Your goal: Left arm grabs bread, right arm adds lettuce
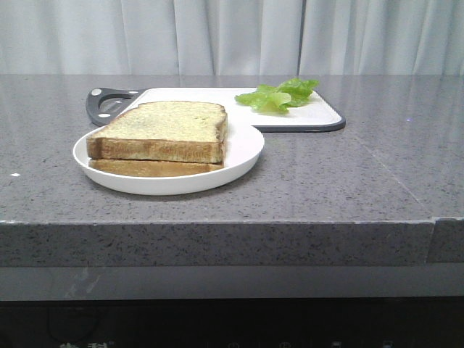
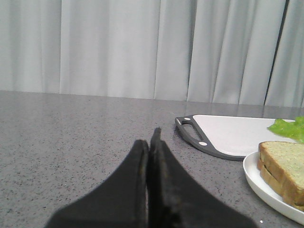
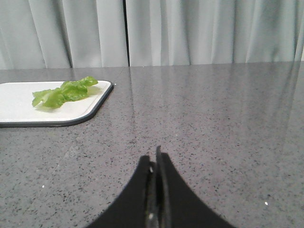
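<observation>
Wide bare grey countertop (image 1: 377,181) on both sides. Left gripper (image 2: 151,142) and right gripper (image 3: 156,159) both pressed closed, holding nothing, low over the stone. Bread (image 1: 163,130) stacked on thinner slice (image 1: 148,167) in white plate (image 1: 243,156), lying flat. Lettuce (image 1: 279,95) behind on white cutting board (image 1: 319,114), stretched sideways.

Counter (image 1: 348,181) under me: grey speckled stone look, polished, faint reflections. Plate (image 1: 243,156): smooth white, semi-gloss, ceramic-like. Bread (image 1: 170,123): porous, matt, dry brown crust. Lettuce (image 1: 279,96): ruffled, slight waxy sheen. Cutting board (image 1: 319,116): smooth white plastic, dark matt rim. My left gripper (image 2: 149,156) and right gripper (image 3: 155,173): matt black, rubbery-looking. Curtain (image 1: 232,36): pale cloth, matt.
</observation>
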Robot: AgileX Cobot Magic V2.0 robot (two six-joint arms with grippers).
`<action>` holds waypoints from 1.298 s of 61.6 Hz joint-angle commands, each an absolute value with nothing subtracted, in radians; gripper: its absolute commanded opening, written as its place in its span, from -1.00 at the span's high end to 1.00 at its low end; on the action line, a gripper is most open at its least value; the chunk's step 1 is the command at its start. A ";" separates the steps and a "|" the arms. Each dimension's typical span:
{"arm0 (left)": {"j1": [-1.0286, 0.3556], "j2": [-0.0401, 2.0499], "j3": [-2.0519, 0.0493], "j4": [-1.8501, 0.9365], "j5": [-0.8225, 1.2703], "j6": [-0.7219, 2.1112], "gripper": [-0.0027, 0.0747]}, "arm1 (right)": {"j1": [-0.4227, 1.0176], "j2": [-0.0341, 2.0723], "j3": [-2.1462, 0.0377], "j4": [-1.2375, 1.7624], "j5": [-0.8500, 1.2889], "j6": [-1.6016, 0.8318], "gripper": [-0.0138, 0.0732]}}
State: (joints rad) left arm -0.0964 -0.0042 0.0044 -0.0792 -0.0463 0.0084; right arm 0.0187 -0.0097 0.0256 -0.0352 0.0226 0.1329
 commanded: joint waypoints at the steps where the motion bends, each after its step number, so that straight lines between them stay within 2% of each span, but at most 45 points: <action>1: -0.105 -0.023 0.008 -0.087 -0.149 0.000 0.98 | 0.013 -0.032 0.021 -0.045 -0.075 0.128 0.95; 12: -0.105 -0.023 -0.086 -0.161 -0.121 0.000 0.98 | 0.013 -0.031 -0.085 -0.045 0.012 0.128 0.95; 20: -0.105 -0.001 -0.246 -0.163 0.040 0.000 0.98 | 0.013 -0.010 -0.228 -0.045 0.145 0.128 0.95; 33: -0.105 0.146 -0.527 -0.137 0.275 0.000 0.98 | 0.013 0.123 -0.476 -0.045 0.336 0.128 0.95; 45: -0.105 0.318 -0.708 -0.129 0.459 0.000 0.98 | 0.013 0.284 -0.620 -0.045 0.480 0.128 0.95; 80: -0.105 0.521 -0.707 -0.167 0.458 0.000 0.98 | 0.013 0.510 -0.630 -0.043 0.500 0.128 0.95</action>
